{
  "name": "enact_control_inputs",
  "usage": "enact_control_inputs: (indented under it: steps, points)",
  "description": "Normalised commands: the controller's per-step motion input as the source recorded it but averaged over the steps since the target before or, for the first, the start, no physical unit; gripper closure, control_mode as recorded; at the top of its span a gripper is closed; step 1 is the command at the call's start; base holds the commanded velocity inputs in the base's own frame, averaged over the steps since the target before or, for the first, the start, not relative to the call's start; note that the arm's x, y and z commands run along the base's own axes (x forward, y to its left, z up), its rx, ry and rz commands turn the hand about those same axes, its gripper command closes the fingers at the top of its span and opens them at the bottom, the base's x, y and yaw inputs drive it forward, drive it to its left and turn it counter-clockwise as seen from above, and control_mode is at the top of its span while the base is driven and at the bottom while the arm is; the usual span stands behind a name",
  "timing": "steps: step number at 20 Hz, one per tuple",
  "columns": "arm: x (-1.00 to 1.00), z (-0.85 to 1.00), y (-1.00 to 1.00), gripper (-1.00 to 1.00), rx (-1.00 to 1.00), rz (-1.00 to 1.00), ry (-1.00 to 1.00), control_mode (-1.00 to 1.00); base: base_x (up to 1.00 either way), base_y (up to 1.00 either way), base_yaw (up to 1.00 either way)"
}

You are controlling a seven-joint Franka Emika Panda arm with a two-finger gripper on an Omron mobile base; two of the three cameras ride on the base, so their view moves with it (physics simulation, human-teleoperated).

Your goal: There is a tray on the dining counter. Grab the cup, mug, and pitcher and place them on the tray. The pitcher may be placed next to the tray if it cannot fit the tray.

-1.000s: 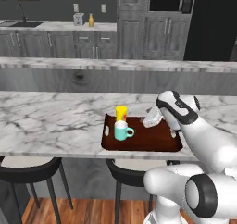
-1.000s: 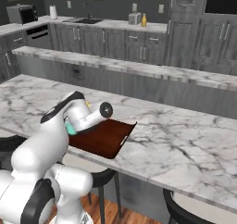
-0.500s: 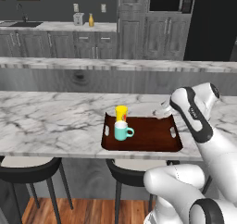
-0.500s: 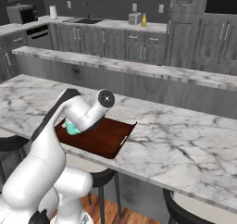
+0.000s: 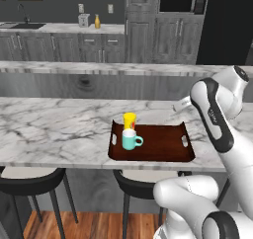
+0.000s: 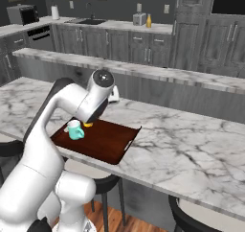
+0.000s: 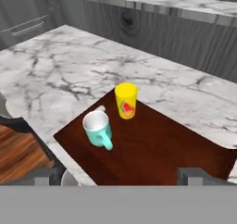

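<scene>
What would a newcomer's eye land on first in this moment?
The dark red tray on the marble dining counter stands out, with a yellow cup and a teal mug close together at one end. The white arm rears up over it, and its tool hangs open above the tray's bare part.

White arm [image 5: 213, 115] — dark joints

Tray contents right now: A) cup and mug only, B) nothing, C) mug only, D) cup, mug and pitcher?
A: the hand view shows the yellow cup and the teal mug standing on the tray, and the left base view shows the same two at one end of the tray, the rest of it bare.
</scene>
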Motion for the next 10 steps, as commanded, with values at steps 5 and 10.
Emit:
enact_control_inputs:
  steps: [5, 10]
  points:
    - [-0.29, 0.40, -0.02, -1.00, -0.07, -0.23, 0.15, -1.00, 0.00, 0.00, 0.00]
    - [-0.47, 0.28, 0.00, -1.00, -0.07, -0.31, 0.13, -1.00, 0.00, 0.00, 0.00]
